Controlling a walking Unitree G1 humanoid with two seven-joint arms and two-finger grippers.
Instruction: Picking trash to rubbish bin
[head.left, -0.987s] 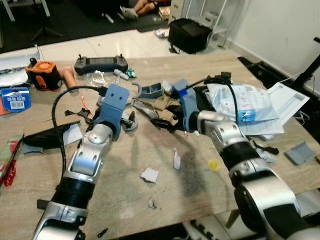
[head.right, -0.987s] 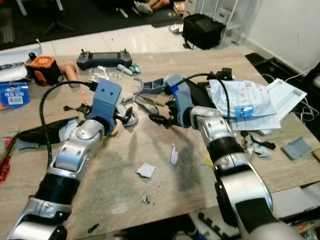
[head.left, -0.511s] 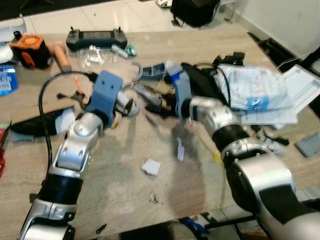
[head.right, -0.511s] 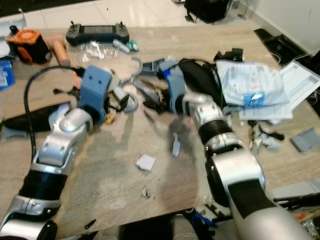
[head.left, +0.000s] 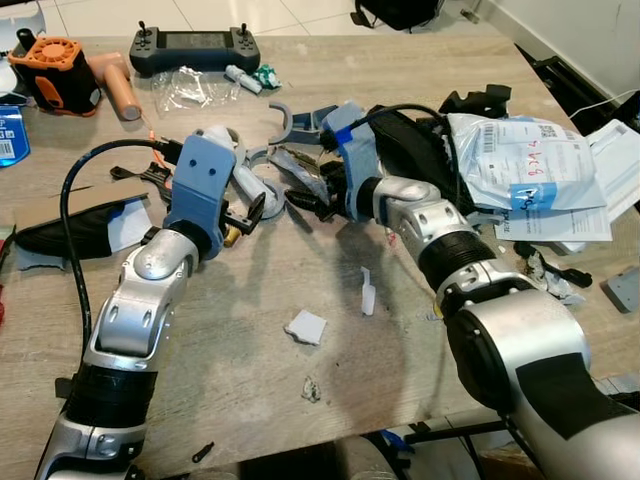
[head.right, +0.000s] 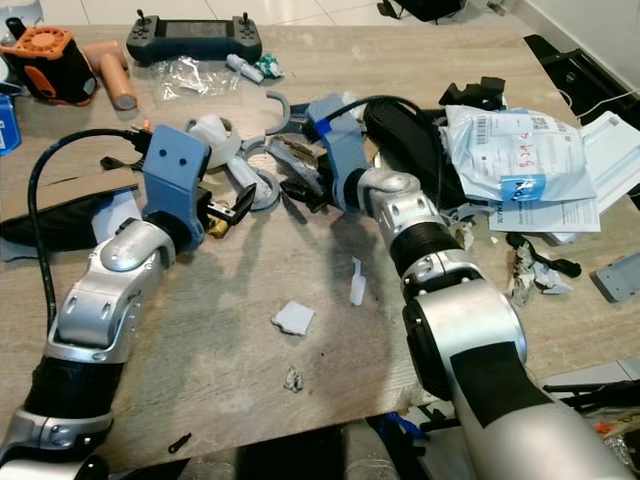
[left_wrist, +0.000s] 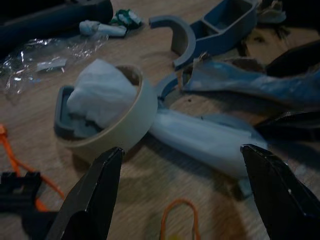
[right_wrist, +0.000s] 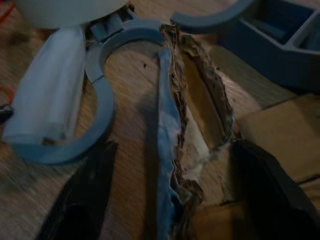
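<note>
Both silver arms reach forward over the table, wrists angled inward toward each other. The left gripper (head.left: 243, 207) hovers low with its black fingers (left_wrist: 92, 197) spread wide apart. The right gripper (head.left: 308, 192) sits low too, its fingers (right_wrist: 80, 200) likewise parted.

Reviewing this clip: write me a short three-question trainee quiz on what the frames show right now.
1. True or false: the right gripper has its fingers spread either side of the torn cardboard scrap.
2. What sits inside the tape roll ahead of the left gripper? A) crumpled white paper B) a battery C) a key
3. Fill in: the black handheld controller lies at the table's ____ edge from the robot.

Key: 1 true; 2 A; 3 far.
</note>
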